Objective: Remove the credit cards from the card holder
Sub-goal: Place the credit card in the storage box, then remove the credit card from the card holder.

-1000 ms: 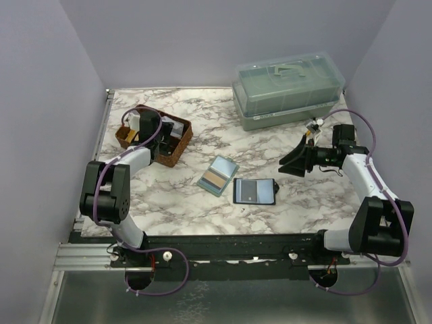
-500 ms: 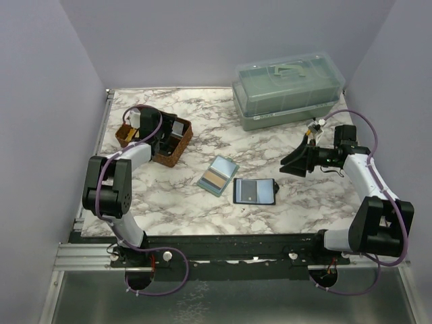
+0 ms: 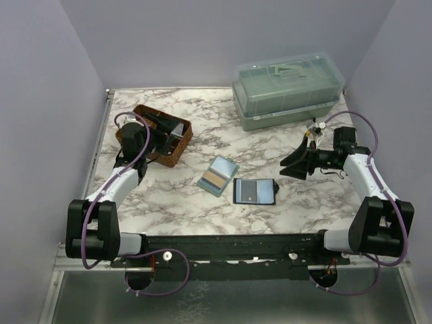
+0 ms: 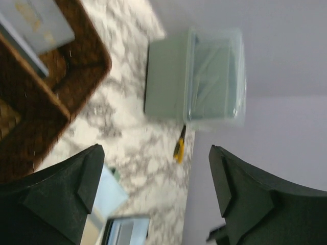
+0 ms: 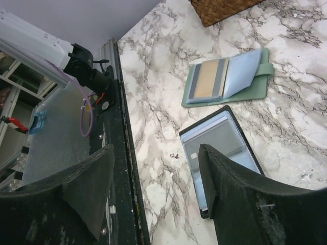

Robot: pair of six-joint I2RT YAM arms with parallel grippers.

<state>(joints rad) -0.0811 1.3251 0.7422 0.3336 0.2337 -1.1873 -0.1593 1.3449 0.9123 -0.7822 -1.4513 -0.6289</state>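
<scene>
Wicker tray already holds a pale card, maybe a second under it, so part of the task looks done. Black holder lies open well right of the tray and nearer the arms, grey-blue inside up. Can't tell if a card is still in it, so it likely needs another pick. Green wallet sits between tray and holder, just beside the holder, with beige and blue inserts showing. Left gripper is over the tray's right part, jaws spread, nothing in them. Right gripper is far right of the tray, jaws spread, empty. A second ago the left arm reached over the tray with jaws pressed together; now it is raised and opened. Right arm, holder and wallet are unchanged.
</scene>
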